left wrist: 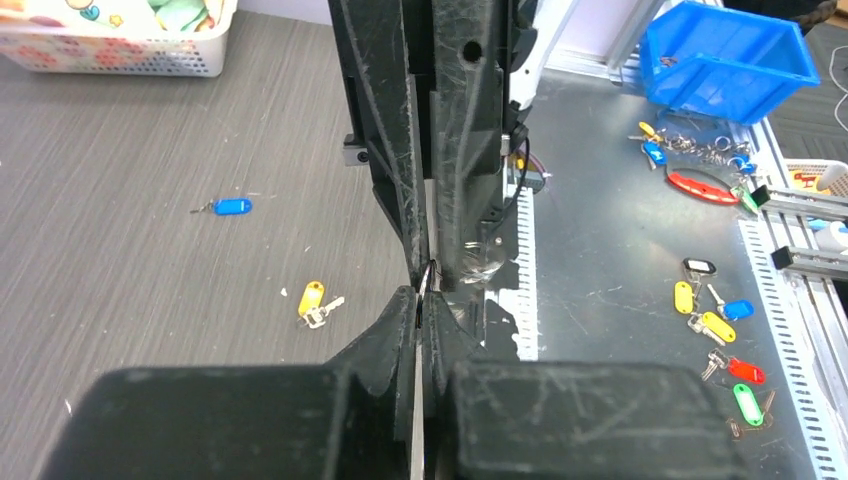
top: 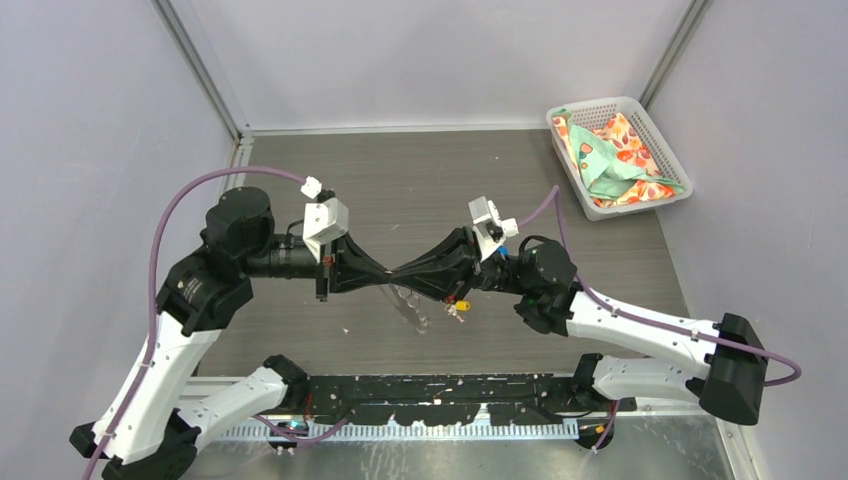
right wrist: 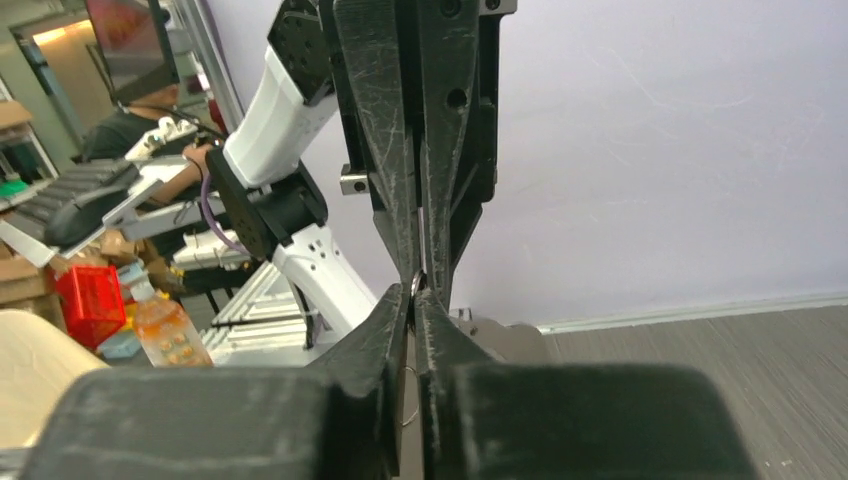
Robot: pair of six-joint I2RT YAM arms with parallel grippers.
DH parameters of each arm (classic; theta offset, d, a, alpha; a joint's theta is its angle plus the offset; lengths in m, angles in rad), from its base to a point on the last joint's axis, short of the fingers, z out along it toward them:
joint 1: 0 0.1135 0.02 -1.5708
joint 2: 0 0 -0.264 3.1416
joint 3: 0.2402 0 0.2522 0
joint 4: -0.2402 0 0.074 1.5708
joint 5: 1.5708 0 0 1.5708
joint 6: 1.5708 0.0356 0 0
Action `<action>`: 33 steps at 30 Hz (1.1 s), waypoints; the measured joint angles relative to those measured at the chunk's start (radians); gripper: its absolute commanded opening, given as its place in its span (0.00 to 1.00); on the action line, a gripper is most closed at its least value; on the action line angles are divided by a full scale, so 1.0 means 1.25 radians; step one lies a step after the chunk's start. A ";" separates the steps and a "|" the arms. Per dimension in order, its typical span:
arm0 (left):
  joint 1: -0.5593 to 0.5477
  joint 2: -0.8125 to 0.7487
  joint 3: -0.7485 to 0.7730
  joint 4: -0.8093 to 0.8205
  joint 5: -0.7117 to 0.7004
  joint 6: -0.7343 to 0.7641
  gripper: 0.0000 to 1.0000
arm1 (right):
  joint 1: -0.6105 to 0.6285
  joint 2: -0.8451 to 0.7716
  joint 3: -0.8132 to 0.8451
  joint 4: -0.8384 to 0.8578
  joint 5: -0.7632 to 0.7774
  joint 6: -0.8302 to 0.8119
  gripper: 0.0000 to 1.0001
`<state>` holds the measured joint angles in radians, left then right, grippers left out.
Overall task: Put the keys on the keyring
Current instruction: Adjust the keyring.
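Observation:
My two grippers meet tip to tip above the middle of the table, the left gripper (top: 388,274) and the right gripper (top: 398,272), both shut. Each pinches the keyring (top: 412,308), a thin pale loop that sags below the tips. At the left tips a small metal ring shows nearly edge-on. A small metal ring (right wrist: 416,284) shows at the right tips. The keys lie loose on the table: the yellow-headed one (left wrist: 312,302) just beyond the grippers, also in the top view (top: 461,305), and the blue-headed one (left wrist: 232,207) farther off.
A white basket (top: 640,118) with patterned cloth stands at the far right corner. Off the wood, on the metal plate (left wrist: 600,250), lie several spare tagged keys (left wrist: 715,325) and a blue bin (left wrist: 725,60). Walls close in the left, right and back.

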<state>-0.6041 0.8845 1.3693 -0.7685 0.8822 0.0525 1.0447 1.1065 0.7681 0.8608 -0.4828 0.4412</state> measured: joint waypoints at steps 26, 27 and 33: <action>-0.002 0.107 0.063 -0.178 -0.039 0.112 0.00 | -0.002 0.133 0.565 -1.116 -0.051 -0.432 0.25; -0.002 0.107 0.063 -0.180 -0.039 0.112 0.00 | -0.002 0.137 0.569 -1.131 -0.051 -0.435 0.24; -0.002 0.103 0.063 -0.190 -0.030 0.118 0.01 | -0.001 0.145 0.595 -1.168 -0.049 -0.453 0.18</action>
<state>-0.6067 1.0126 1.4487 -1.0054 0.8448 0.1997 1.0431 1.2877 1.5120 -0.5995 -0.5434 -0.1253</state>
